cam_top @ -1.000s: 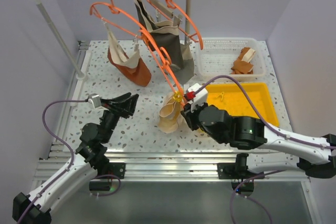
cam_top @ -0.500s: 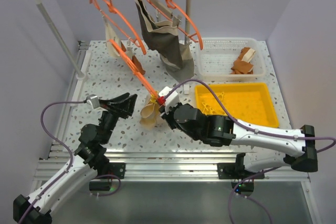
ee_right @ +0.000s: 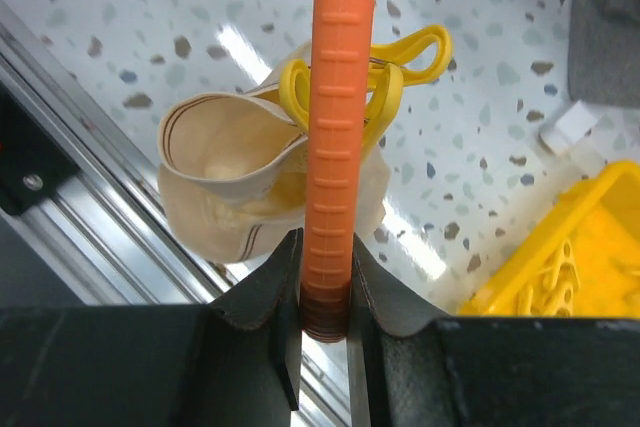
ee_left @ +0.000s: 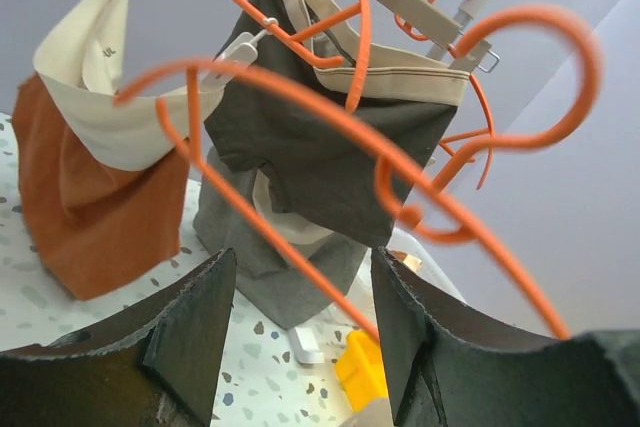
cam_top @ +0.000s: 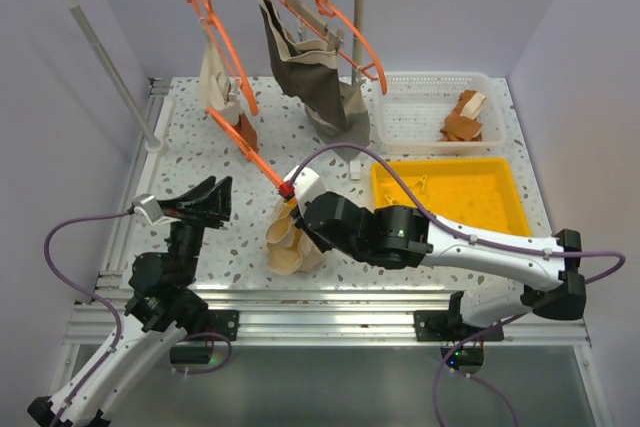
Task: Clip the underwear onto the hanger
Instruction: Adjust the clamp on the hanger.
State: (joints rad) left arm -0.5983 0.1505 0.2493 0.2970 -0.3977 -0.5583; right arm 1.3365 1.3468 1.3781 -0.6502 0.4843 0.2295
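Bar of the hanger (ee_right: 331, 147) is clamped between the closed-in fingers of the right gripper (ee_right: 325, 282), high over the speckled table (cam_top: 190, 147). The underwear (ee_right: 215, 187) is seen bunched just under that bar, fastened to it by a yellow clip (ee_right: 395, 72). The left gripper (ee_left: 300, 317) is raised off to the left, jaws apart, with nothing gripped.

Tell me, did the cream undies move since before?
Yes. The underwear, hanging off the hanger held by the right gripper, moved left, farther away from the yellow tray.
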